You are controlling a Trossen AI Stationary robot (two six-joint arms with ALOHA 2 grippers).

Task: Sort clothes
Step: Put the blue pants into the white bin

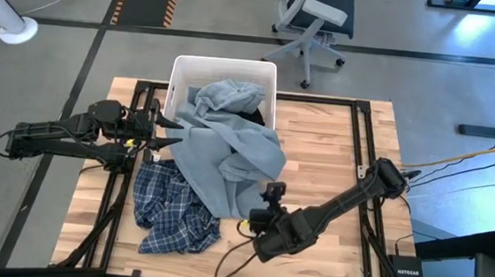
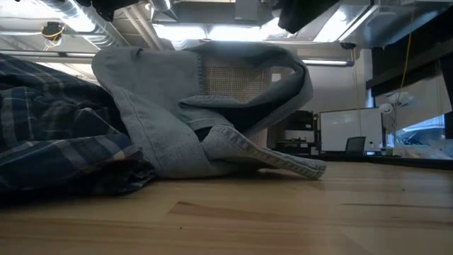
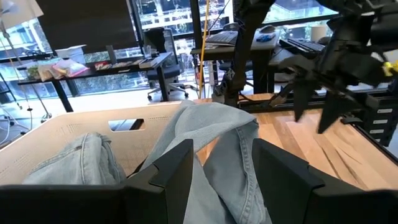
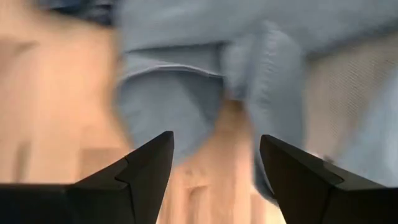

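Note:
A grey-blue garment (image 1: 229, 150) hangs out of the white bin (image 1: 182, 71) and spreads over the table; it also shows in the low view (image 2: 212, 120). A blue-white plaid shirt (image 1: 171, 208) lies beside it toward the near left, partly under it. My left gripper (image 1: 171, 130) is open at the bin's left side. In the left wrist view its fingers stand on either side of the garment's fold (image 3: 217, 143). My right gripper (image 1: 251, 230) is open well above the wood, facing the garment's near hem (image 4: 249, 68). The pink, white and teal pieces are out of view.
The white bin stands at the table's far edge, in the middle. Bare wood lies on the right half of the table (image 1: 335, 154) and along the near edge. My right arm (image 3: 336, 68) shows beyond the garment in the left wrist view.

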